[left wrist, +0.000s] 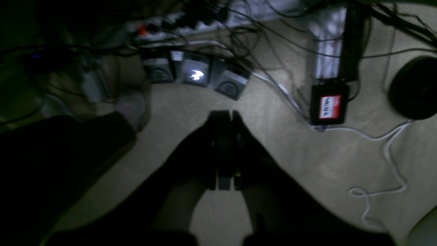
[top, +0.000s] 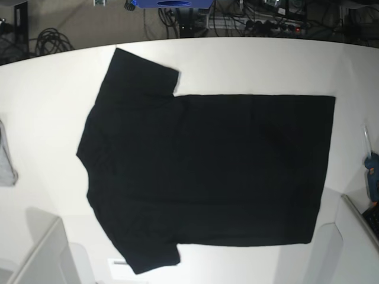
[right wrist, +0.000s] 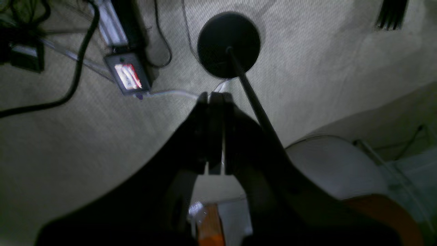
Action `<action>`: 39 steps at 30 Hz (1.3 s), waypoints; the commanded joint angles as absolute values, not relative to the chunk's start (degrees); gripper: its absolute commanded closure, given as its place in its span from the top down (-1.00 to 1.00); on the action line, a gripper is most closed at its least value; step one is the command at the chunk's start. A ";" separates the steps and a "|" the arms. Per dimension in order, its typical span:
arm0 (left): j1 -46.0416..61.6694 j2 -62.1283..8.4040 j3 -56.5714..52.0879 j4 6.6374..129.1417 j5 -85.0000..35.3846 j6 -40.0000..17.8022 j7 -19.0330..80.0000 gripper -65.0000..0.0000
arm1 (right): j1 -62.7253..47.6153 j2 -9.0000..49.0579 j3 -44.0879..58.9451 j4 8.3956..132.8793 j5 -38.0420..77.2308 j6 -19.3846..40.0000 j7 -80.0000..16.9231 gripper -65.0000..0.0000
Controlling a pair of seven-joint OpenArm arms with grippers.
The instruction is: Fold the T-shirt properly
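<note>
Two closed grippers fill the wrist views, neither seen from the base camera. Left gripper point(left wrist: 225, 116) has its jaws pressed together on nothing, hanging over beige carpet point(left wrist: 273, 150) with foot pedals point(left wrist: 194, 73) and cables beyond. Right gripper point(right wrist: 213, 99) is likewise shut and empty, above carpet and a round black stand base point(right wrist: 228, 42). Only the base view shows the T-shirt point(top: 207, 171): spread flat, plain side up, on the white table point(top: 47, 106), collar left, hem right. A grey cloth point(top: 6, 160) lies at the left edge.
</note>
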State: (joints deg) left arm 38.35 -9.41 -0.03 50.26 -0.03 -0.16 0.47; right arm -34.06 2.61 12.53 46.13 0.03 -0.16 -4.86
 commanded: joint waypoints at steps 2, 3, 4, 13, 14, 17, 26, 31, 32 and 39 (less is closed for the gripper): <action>42.51 -10.33 -0.22 54.99 -0.13 0.22 0.13 -1.00 | -36.62 2.95 13.93 50.33 0.13 -0.40 -5.76 -1.00; 44.00 -10.77 -0.22 57.27 -0.48 0.22 0.13 -1.00 | -37.32 2.86 14.46 52.26 0.13 -0.40 -6.90 -1.00; 45.23 -11.21 -0.22 59.47 -1.63 0.22 0.13 -1.00 | -38.11 2.59 14.99 54.46 0.13 -0.40 -8.04 -1.00; 56.57 -20.62 -0.04 79.25 -25.54 0.22 0.22 -1.00 | -46.73 -0.13 19.03 79.60 0.13 -0.31 -15.43 -1.00; 57.36 -21.67 -0.04 81.10 -26.86 0.22 0.22 -1.00 | -47.69 -0.40 19.03 82.15 0.13 -0.31 -16.04 -1.00; 60.53 -23.69 -0.04 86.55 -27.47 0.22 0.22 -1.00 | -50.07 -1.71 19.03 90.42 0.13 -0.31 -17.89 -1.00; 69.32 -25.01 -5.05 102.99 -27.47 0.31 0.13 -1.00 | -52.53 -3.47 19.03 109.85 0.13 -0.31 -24.13 -1.00; 70.64 -24.84 -11.12 108.88 -27.82 0.31 0.13 -1.00 | -49.27 -3.47 18.86 113.89 0.13 -0.31 -24.13 -1.00; 70.46 -24.84 -12.09 109.67 -27.82 0.31 0.13 -1.00 | -48.13 -3.47 18.86 113.98 0.13 -0.31 -24.13 -1.00; 65.71 -23.78 -19.38 110.81 -34.86 0.13 0.40 -1.00 | -40.31 -3.56 18.77 113.80 3.82 -0.22 -24.31 -1.00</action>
State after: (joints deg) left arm 64.45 -23.57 -19.14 110.19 -35.42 0.19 1.17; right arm -39.81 -3.79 18.50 112.88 4.38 -0.08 -25.34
